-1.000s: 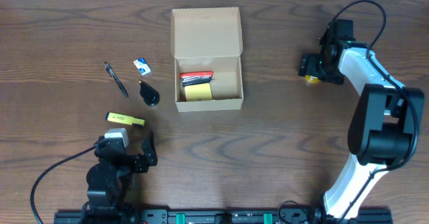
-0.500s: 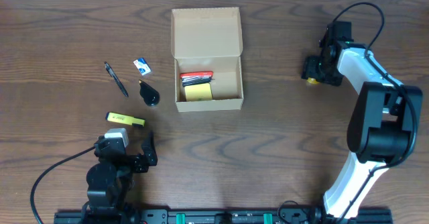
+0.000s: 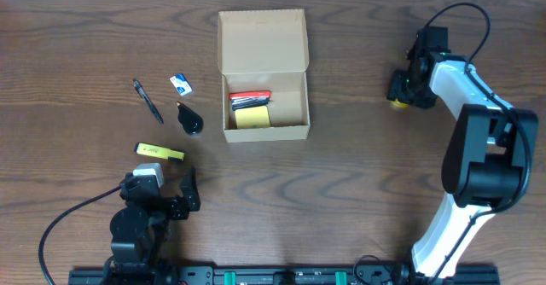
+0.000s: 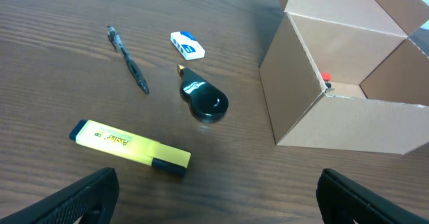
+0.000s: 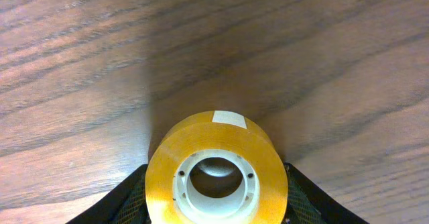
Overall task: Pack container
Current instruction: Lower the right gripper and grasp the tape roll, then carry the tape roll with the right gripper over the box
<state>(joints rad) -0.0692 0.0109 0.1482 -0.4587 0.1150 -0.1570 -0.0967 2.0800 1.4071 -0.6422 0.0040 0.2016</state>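
Observation:
The container [image 3: 265,133], a tan cardboard box with its flap lid [image 3: 262,39] folded back, stands open at the table's upper middle. Its side wall [image 4: 335,83] fills the right of the left wrist view. Inside lie a red item [image 3: 250,96] and a yellow sticky pad [image 3: 252,117]. At the far right my right gripper [image 3: 399,90] has its fingers pressed on both sides of a yellow tape roll [image 5: 214,133], which rests on the wood [image 3: 397,102]. My left gripper [image 4: 218,204] stands wide open and holds nothing, low at the front left [image 3: 166,184].
Left of the box lie a black pen [image 3: 147,100], a small white and blue eraser [image 3: 180,84], a black teardrop-shaped object [image 3: 189,119] and a yellow highlighter [image 3: 159,152]. The highlighter [image 4: 129,145] lies just ahead of my left fingers.
My right gripper's fingers have closed in from wide apart onto the tape roll and the wrist shifted slightly right. The left arm has not moved.

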